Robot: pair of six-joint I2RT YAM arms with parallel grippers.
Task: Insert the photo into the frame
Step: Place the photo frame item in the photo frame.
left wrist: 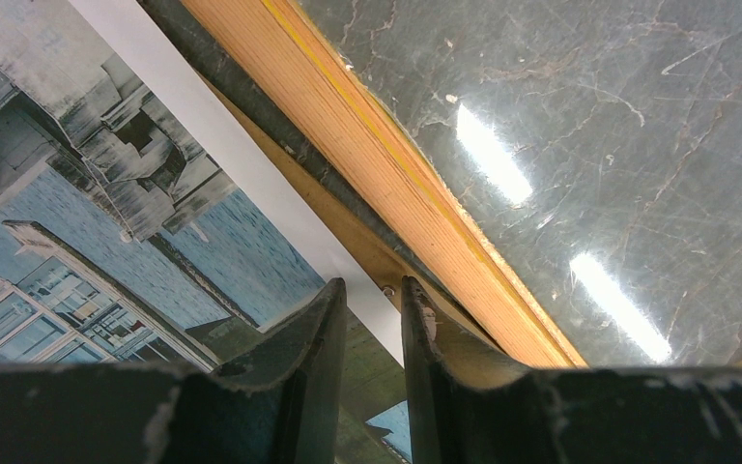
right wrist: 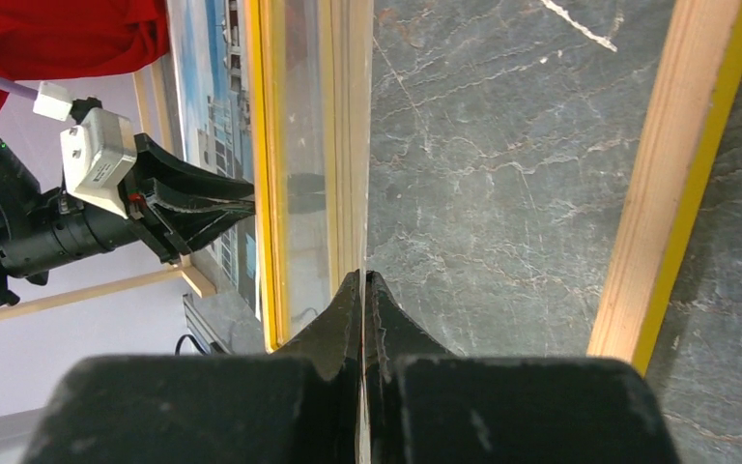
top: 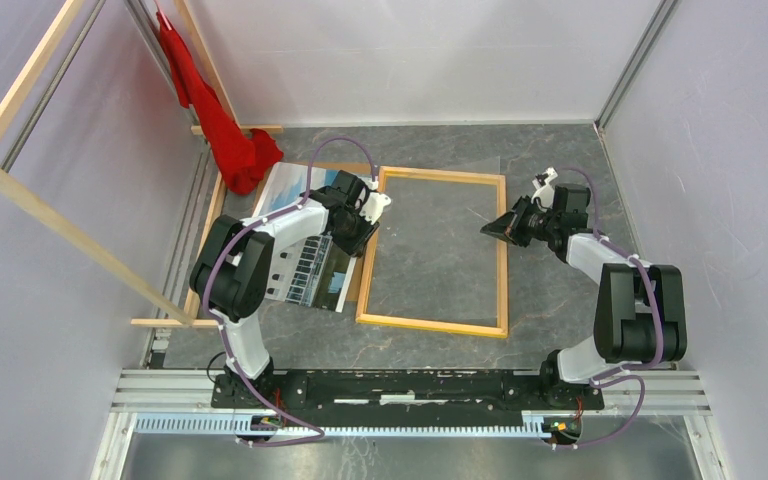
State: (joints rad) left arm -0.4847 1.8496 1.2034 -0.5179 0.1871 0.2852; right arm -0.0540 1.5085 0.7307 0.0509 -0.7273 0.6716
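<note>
Photo (top: 312, 272) face up on the desk (top: 560, 290), at 9 o'clock of the frame (top: 430, 325).
The print shows a white-grey building on blue, with a white margin. Its long edge runs just beside the frame's left rail, which is bare wood with a yellow edge. The left end effector (left wrist: 372, 290), narrowly parted, points at that margin. The right end effector (right wrist: 363, 278), pinched shut, sits by the 3 o'clock rail. Grey desk shows beyond the frame at 3 and 6 o'clock.

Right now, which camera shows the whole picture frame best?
The top external view. There the frame shows nearly whole, all four sides lying on the table. The left wrist view catches only a slanting stretch of one side, very close, and a bit of another. The right wrist view shows parts of two opposite sides, but no corners.
</note>
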